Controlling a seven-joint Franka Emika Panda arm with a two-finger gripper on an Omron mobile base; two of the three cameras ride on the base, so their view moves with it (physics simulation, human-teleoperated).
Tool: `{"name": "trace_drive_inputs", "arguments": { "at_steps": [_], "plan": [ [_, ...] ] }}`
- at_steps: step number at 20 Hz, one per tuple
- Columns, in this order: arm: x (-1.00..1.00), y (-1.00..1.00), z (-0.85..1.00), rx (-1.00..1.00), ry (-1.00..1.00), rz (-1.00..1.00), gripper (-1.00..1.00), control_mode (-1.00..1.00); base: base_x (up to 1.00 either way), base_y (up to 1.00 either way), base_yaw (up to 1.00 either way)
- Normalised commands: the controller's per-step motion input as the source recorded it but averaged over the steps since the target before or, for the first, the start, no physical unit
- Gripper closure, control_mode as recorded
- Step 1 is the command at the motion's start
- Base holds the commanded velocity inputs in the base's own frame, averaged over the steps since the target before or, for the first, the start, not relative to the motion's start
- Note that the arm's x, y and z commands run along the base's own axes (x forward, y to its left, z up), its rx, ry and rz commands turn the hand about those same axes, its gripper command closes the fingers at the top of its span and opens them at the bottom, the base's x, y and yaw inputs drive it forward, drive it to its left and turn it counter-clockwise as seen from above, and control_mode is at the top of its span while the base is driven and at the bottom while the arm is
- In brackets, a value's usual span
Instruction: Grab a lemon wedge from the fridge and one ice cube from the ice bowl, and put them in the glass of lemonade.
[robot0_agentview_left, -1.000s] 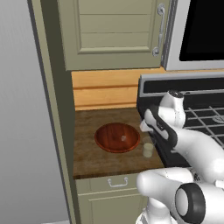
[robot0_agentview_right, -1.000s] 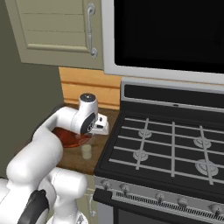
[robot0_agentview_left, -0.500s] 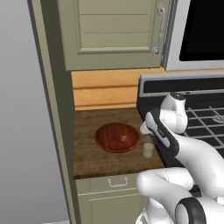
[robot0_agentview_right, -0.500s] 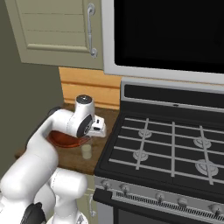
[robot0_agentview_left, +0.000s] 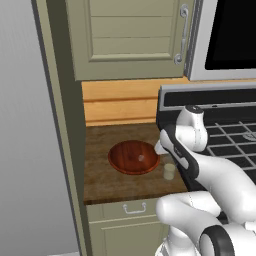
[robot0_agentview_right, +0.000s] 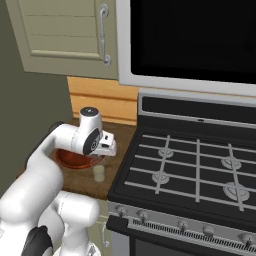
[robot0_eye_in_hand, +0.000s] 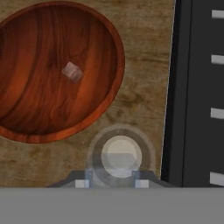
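Glass (robot0_eye_in_hand: 121, 158) upright on counter (robot0_eye_in_hand: 140, 87), just beside bowl (robot0_eye_in_hand: 26, 118), directly below gripper (robot0_eye_in_hand: 111, 183). Cube (robot0_eye_in_hand: 71, 71) near bowl centre, off to one side. Jaws part-way apart; grip unclear.

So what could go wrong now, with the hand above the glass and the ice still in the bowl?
1. The glass of lemonade stands close to the stove edge and directly below the hand; a low approach may tip it.
2. The ice cube is tiny in the wide ice bowl, so a grasp could slip or miss.
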Motion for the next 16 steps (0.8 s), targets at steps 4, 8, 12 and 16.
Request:
{"name": "trace_drive_inputs", "arguments": {
  "at_steps": [4, 8, 12, 16],
  "plan": [
    [0.00, -0.01, 0.00, 0.00, 0.00, 0.00, 1.00, -1.00, 0.00, 0.00, 0.00],
    [0.02, 0.00, -0.01, 0.00, 0.02, 0.00, 1.00, -1.00, 0.00, 0.00, 0.00],
    [0.06, -0.01, -0.15, 0.00, 0.02, 0.00, 1.00, -1.00, 0.00, 0.00, 0.00],
    [0.10, -0.02, -0.01, 0.00, 0.00, 0.00, 1.00, -1.00, 0.00, 0.00, 0.00]
  ]
}}
